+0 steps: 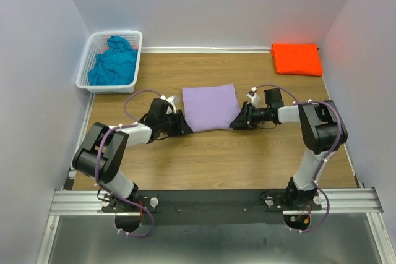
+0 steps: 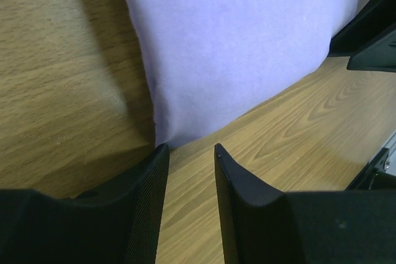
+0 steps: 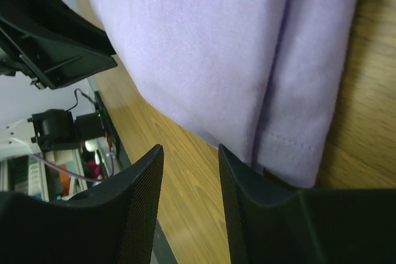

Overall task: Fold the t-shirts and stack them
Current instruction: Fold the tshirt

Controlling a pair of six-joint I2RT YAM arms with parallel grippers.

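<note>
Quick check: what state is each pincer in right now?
Left pincer: open, empty, at a corner of the lavender shirt.
Right pincer: open, nothing between its fingers, at the same shirt's edge.

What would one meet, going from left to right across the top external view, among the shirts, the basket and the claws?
white basket holding the teal t-shirt → left claw → lavender t-shirt → right claw → orange t-shirt

— Where do we see the purple shirt [image 1: 211, 107]?
— Folded flat in the middle of the desk [image 1: 204, 159]. We see the orange shirt [image 1: 297, 58] folded at the far right corner, and the teal shirt [image 1: 113, 61] crumpled at the far left corner.
</note>
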